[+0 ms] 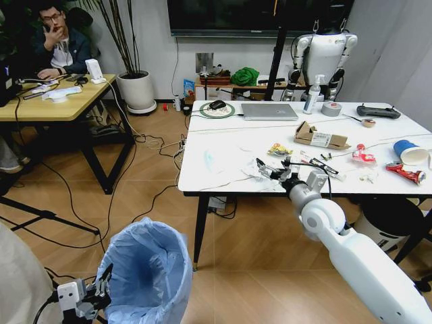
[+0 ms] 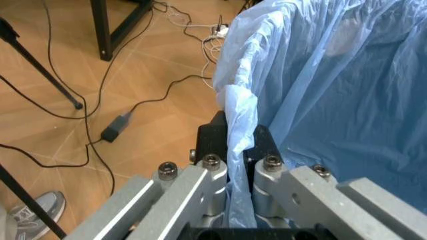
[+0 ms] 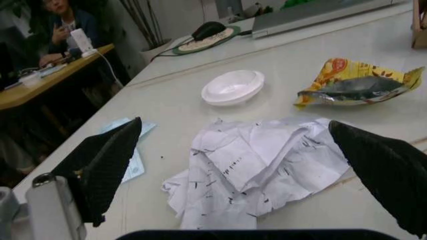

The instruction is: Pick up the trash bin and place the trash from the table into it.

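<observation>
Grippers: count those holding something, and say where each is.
1. The left gripper is shut on the trash bin bag rim, low beside the table. The right gripper is open around crumpled paper, not gripping.

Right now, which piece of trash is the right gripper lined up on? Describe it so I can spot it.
On the white marble-look table, look at the near edge where the right gripper hovers open. Between its fingers lies a crumpled white paper with small dark print, unlike the yellow snack wrapper and the round white lid beyond it.
</observation>
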Controlling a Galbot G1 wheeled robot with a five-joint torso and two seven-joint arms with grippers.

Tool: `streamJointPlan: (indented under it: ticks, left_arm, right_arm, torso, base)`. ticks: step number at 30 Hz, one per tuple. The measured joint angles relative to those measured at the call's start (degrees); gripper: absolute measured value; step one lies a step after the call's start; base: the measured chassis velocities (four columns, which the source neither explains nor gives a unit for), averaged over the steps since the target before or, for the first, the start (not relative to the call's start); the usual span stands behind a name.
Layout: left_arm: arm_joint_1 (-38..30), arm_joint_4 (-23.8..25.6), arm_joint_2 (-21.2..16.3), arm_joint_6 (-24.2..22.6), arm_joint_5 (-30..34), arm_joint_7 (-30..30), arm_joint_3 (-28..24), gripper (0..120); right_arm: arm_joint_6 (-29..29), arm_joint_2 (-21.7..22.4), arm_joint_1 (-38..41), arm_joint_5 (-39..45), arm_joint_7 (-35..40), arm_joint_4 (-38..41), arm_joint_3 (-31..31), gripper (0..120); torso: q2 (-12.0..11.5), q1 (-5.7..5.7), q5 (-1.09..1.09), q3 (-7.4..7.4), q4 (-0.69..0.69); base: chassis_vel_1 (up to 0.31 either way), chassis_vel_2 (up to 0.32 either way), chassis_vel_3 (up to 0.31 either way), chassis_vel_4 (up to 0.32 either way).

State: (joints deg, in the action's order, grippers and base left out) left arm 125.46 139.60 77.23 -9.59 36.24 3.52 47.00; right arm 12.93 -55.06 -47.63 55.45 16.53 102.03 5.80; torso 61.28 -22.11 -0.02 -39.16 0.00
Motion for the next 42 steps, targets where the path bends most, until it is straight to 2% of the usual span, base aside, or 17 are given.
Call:
streamJointPlan:
  ticks: [9, 22, 26, 32, 33, 41, 42]
  left_arm:
    - [0.3, -0.2, 1.2, 0.2, -0.5, -0.1, -0.4, 0]
    - [0.8, -0.1, 2.9, 0.8, -2.2, -0.6, -0.7, 0]
    - [0.8, -0.1, 2.9, 0.8, -2.2, -0.6, -0.7, 0]
    - [0.5, -0.2, 2.8, 0.8, -2.0, -0.6, -0.8, 0]
    - [0.5, -0.2, 2.8, 0.8, -2.0, -0.6, -0.8, 0]
    - [0.2, -0.6, 2.6, 0.8, -1.7, -0.6, -0.9, 0]
    - [0.2, -0.6, 2.6, 0.8, -1.7, -0.6, -0.9, 0]
  right_arm:
    - [0.6, -3.6, 2.4, 1.3, 0.7, -5.6, -2.3, 100]
    - [0.5, -5.5, 4.4, 1.0, -0.4, -9.8, -3.2, 98]
    - [0.3, -5.7, 4.6, 0.8, -0.8, -10.3, -3.3, 91]
    - [0.1, -5.3, 4.5, 0.7, -1.3, -10.5, -3.1, 63]
    - [0.1, -5.3, 4.5, 0.7, -1.3, -10.5, -3.1, 63]
    - [0.1, -5.7, 4.8, 0.7, -1.4, -10.8, -3.6, 29]
    - [0.1, -5.7, 4.8, 0.7, -1.4, -10.8, -3.6, 29]
  torso:
    - [0.0, 0.0, 0.02, 0.01, 0.0]
    - [0.0, 0.01, 0.02, 0.02, 0.0]
    - [0.0, 0.01, 0.02, 0.02, 0.0]
    - [0.0, 0.01, 0.02, 0.02, -0.01]
    - [0.0, 0.01, 0.02, 0.02, -0.01]
    - [0.0, 0.01, 0.02, 0.02, 0.0]
    - [0.0, 0.01, 0.02, 0.02, 0.0]
  base:
    - [0.0, 0.0, 0.0, 0.0]
    - [0.0, 0.0, 0.0, 0.0]
    - [0.0, 0.0, 0.0, 0.0]
    - [0.0, 0.0, 0.0, 0.0]
    - [0.0, 0.0, 0.0, 0.0]
    - [0.0, 0.0, 0.0, 0.0]
    - [0.0, 0.0, 0.0, 0.0]
